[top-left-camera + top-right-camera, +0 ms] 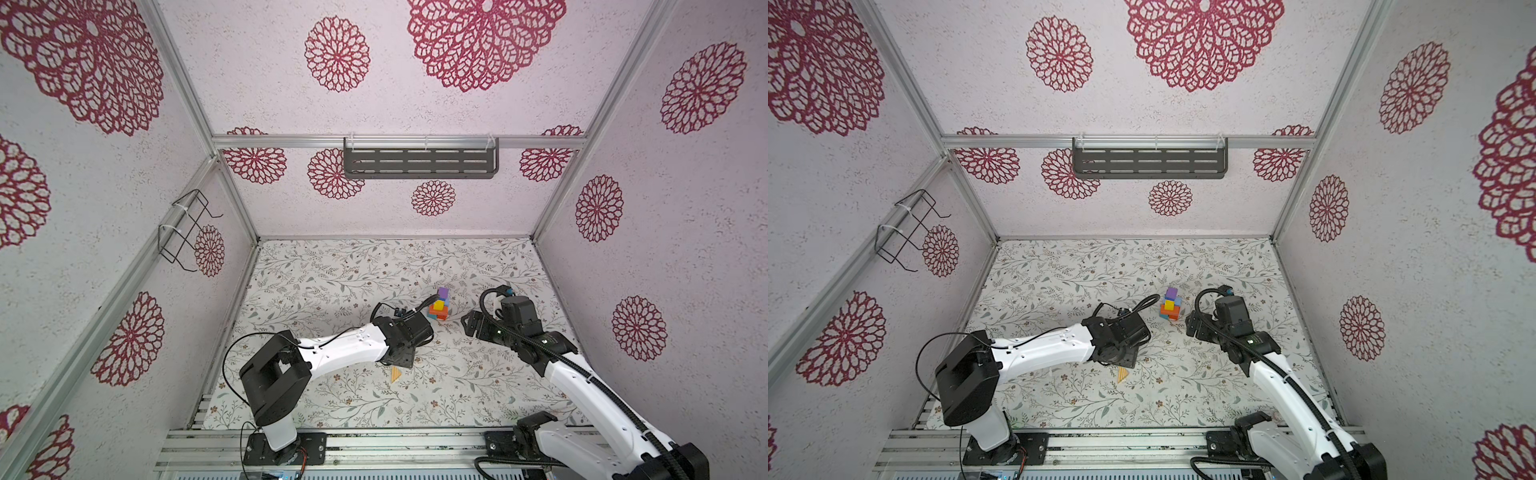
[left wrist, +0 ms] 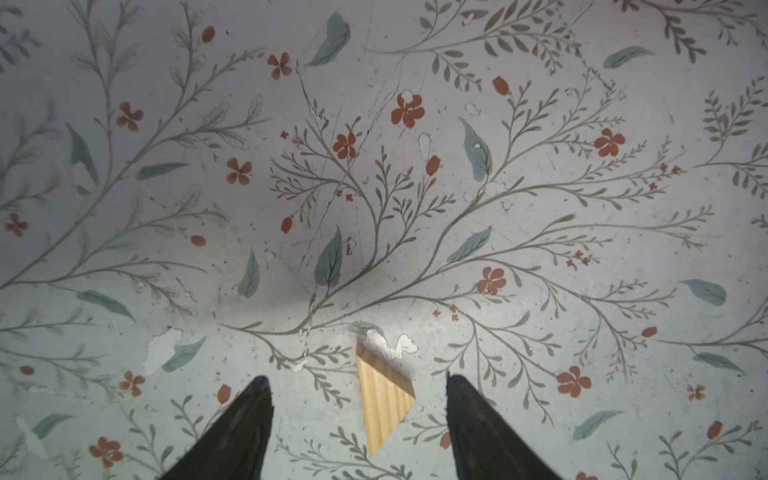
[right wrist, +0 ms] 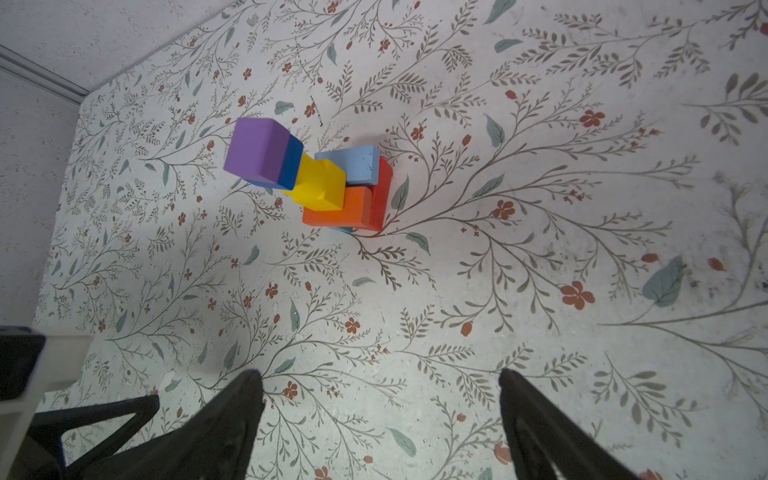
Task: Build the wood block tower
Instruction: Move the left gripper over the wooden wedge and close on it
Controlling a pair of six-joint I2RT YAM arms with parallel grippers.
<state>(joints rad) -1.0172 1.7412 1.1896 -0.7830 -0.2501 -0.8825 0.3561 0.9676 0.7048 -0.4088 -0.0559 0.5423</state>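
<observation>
Black pointy fingers (image 2: 245, 424) of the left gripper (image 2: 356, 377) sit closest to the wrist camera. They stand apart, and the bare wood wedge (image 2: 384, 399) lies flat between them. Neither finger touches it, so the gripper holds nothing.

Biggest of all are the walls (image 1: 415, 83). They are pale and bumpy, with big dark red lacy flowers, and shiny metal bars run along the corners. Next is the table (image 1: 332, 270), flat and pale, printed with grey twigs, green leaves and little red flowers. Some of its print has chipped off near the wedge.

Two white and black arms stand on a metal rail (image 1: 374, 440) at the front. A dark grey shelf (image 1: 419, 163) with long slots hangs on the back wall, and a thin black wire rack (image 1: 185, 230) hangs on the left wall.

Both top views show the tower (image 1: 440, 305) standing on the table between the two grippers, well apart from the wedge. It is made of smooth painted blocks. A purple block (image 3: 257, 151) is on top, then dark blue, yellow (image 3: 322, 187), light blue, orange (image 3: 338, 208) and red.

Near the tower, the right gripper (image 3: 379, 372) has its fingers spread wide with nothing between them.
</observation>
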